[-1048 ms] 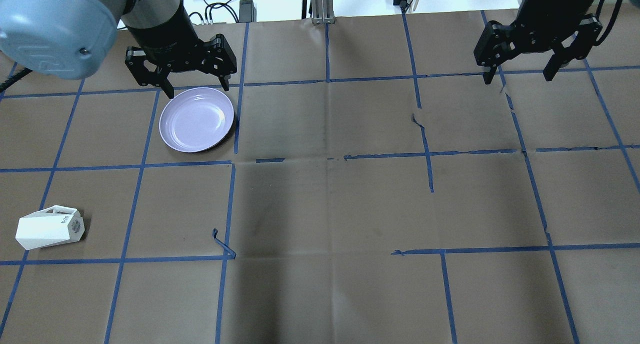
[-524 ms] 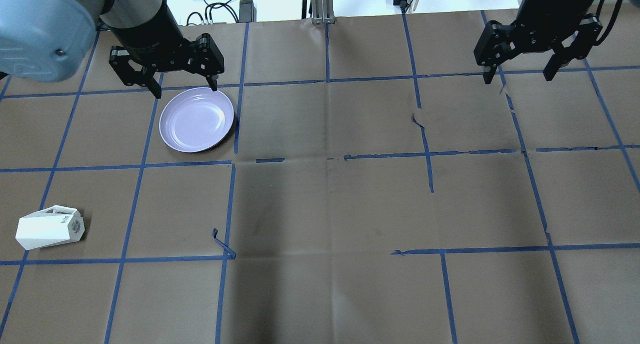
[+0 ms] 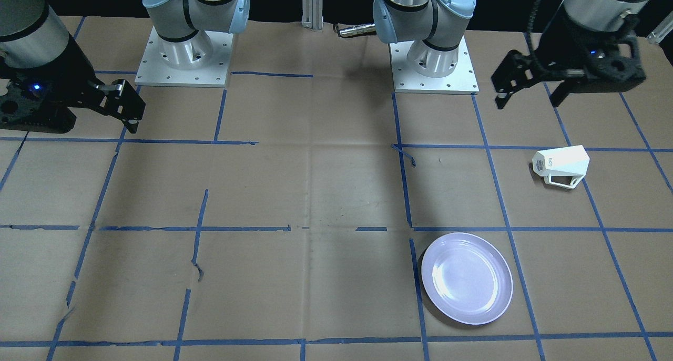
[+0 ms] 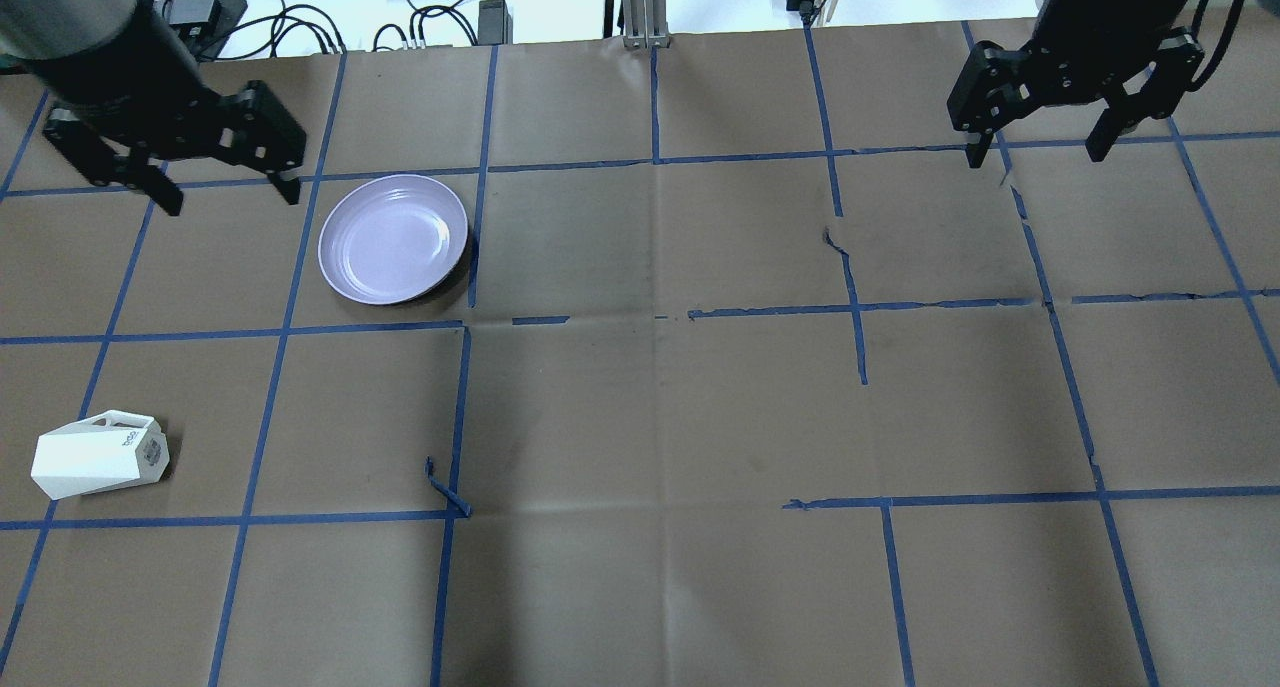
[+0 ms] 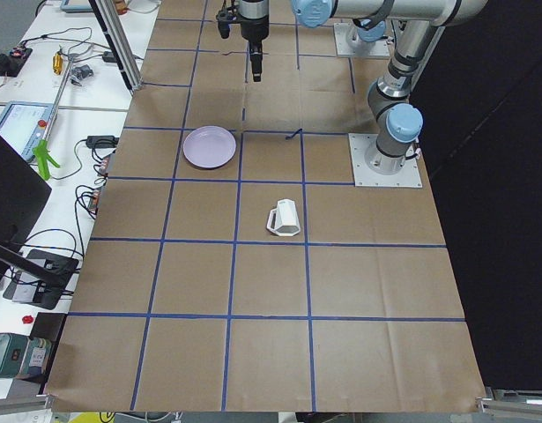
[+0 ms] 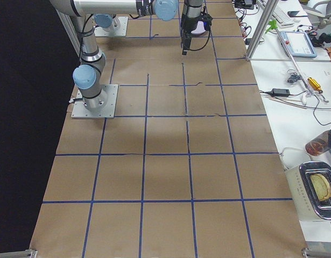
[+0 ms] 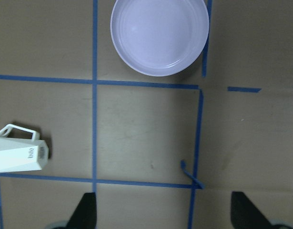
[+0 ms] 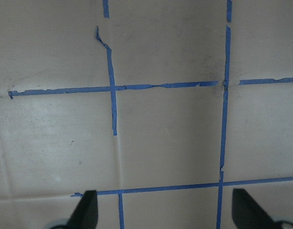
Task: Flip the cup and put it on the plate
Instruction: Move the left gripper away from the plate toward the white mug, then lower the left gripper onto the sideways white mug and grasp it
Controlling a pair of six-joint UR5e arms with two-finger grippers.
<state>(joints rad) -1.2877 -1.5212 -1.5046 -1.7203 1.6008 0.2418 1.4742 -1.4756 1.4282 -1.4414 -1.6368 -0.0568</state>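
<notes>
Brown paper squared off with blue tape covers the bench (image 4: 640,417). Left arm (image 4: 120,92) points down just left of the plate (image 4: 393,238), left jaws wide and empty. Right arm (image 4: 1100,27) hangs at the far right, right jaws wide. The white faceted cup (image 4: 98,456) lies on its side, well apart from the lavender plate, well in from the bench's left edge.

White cup (image 4: 95,457), small dark print, maybe lettering; pale lavender plate (image 4: 392,239)
</notes>
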